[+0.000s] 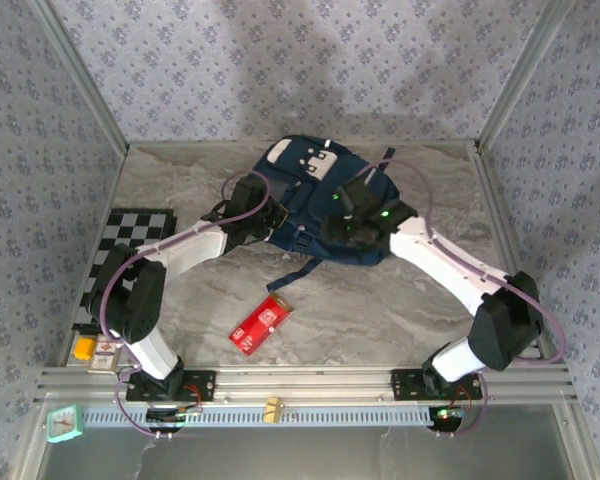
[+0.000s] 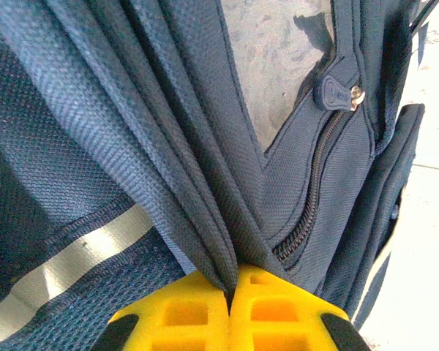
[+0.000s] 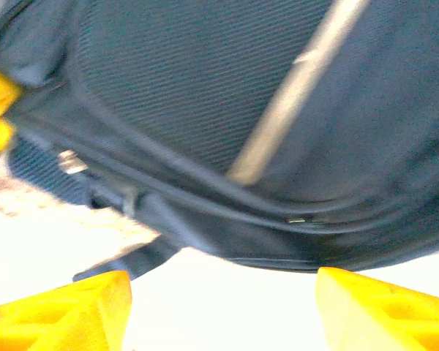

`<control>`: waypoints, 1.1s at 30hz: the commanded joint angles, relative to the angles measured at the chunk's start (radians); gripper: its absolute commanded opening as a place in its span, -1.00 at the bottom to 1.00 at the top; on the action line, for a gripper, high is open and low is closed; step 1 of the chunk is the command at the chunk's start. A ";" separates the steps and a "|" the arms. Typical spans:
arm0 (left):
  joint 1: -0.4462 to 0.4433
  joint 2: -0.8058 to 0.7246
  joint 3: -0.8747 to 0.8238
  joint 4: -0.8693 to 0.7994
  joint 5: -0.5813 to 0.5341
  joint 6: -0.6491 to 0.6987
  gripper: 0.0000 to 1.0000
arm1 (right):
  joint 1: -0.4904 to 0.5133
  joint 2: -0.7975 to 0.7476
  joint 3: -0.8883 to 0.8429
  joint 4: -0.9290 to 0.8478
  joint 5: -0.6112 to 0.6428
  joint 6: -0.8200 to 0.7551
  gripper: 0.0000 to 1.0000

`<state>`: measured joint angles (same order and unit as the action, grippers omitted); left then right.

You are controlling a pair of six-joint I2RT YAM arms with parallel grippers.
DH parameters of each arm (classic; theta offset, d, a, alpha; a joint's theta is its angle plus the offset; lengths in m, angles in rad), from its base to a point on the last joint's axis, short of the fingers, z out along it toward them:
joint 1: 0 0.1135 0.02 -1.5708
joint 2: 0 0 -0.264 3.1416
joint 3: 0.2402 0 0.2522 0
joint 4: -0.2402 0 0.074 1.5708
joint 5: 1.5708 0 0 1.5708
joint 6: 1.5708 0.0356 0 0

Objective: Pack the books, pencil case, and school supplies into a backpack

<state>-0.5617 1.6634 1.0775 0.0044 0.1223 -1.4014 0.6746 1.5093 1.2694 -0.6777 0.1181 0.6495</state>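
Pinches a fold of backpack [image 2: 132, 131] fabric beside the zipper [image 2: 318, 175], left hand [image 2: 230, 292] clamped tight. Holds right hand [image 3: 223, 292] wide and empty by the bag's edge. Leaves school supplies [image 1: 261, 324], a red packet, flat on the surface [image 1: 380, 300], just in front of the bag. Seems mid-opening; next calls for parting the zipper mouth, then fetching that packet.

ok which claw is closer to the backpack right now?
Left. The left claw is shut on a fold of the backpack; the right claw is open, just short of its side.
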 commanded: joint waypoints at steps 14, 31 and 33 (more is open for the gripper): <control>-0.029 -0.107 -0.031 0.106 0.070 -0.072 -1.00 | 0.144 0.314 0.235 0.058 0.214 0.331 0.12; -0.023 -0.111 -0.026 0.072 0.045 -0.034 -1.00 | 0.110 0.202 0.134 -0.117 0.306 0.388 -0.19; -0.024 -0.108 -0.025 0.079 0.051 -0.038 -1.00 | 0.118 0.180 0.123 -0.085 0.281 0.329 -0.23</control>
<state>-0.5873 1.6115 1.0386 0.0483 0.1455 -1.4517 0.8043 1.7489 1.4117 -0.7139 0.3595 1.0328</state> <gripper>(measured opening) 0.053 0.392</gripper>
